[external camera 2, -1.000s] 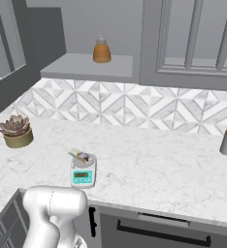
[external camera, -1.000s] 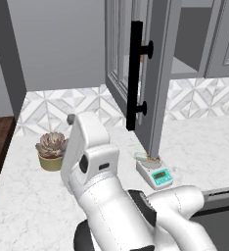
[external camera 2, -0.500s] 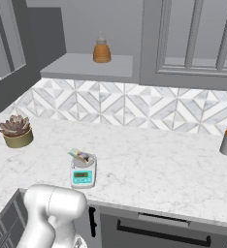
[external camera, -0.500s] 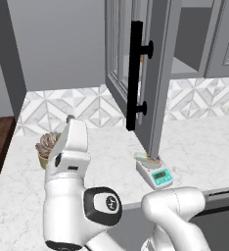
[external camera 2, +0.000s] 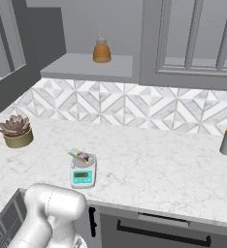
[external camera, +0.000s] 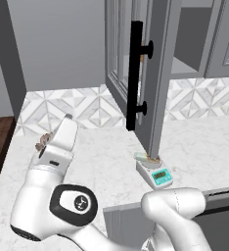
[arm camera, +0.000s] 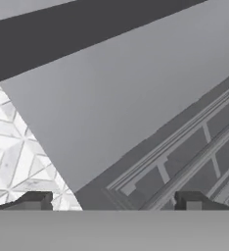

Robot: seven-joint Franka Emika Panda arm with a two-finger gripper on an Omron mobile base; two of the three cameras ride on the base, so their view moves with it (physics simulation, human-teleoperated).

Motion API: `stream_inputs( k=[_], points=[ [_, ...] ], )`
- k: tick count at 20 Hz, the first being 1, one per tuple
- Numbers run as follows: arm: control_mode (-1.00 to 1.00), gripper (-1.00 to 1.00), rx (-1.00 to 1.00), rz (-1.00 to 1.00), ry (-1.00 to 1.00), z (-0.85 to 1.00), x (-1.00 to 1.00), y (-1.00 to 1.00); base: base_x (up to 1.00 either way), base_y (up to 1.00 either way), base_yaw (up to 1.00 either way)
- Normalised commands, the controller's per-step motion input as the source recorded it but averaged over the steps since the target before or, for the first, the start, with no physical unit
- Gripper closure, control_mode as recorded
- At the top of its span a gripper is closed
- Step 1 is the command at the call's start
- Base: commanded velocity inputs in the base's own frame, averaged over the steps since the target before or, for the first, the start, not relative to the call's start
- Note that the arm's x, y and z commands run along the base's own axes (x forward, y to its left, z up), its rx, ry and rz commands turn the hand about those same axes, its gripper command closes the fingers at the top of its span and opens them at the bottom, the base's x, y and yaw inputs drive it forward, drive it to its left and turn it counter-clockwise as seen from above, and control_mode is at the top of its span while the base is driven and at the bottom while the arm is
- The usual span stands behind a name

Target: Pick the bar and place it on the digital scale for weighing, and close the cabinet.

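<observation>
Since the bar [external camera 2: 79,155] already lies on the digital scale [external camera 2: 83,171] at the near edge of the table [external camera 2: 159,164], I judge the step in hand to be closing the cabinet [external camera: 155,73], whose glass door stands swung out above the scale. The gripper [arm camera: 114,202] is empty, its tips set wide, facing the grey wall and the door's panes. It should meet the door's outer face on the left, near the black handle [external camera: 135,73], and push evenly, well above the scale.

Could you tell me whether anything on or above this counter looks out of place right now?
Only the cabinet: its glass-paned door stands wide open over the counter. The bar lies on the digital scale, overhanging the plate a little.
</observation>
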Motion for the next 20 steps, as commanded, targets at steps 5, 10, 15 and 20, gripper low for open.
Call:
stream_inputs(
  k=[5, 10, 15, 20],
  points=[
    [-1.0, -1.0, 0.17, -0.07, 0.21, 0.0, 0.12, -0.39, 0.0, 0.0, 0.0],
    [-1.0, -1.0, 0.09, -0.04, 0.2, 0.04, 0.05, -0.34, 0.0, 0.0, 0.0],
    [-1.0, -1.0, 0.04, -0.01, 0.21, 0.03, 0.09, -0.48, 0.0, 0.0, 0.0],
    [-1.0, -1.0, 0.0, 0.0, 0.2, 0.0, 0.37, -0.56, 0.0, 0.0, 0.0]
  ],
)
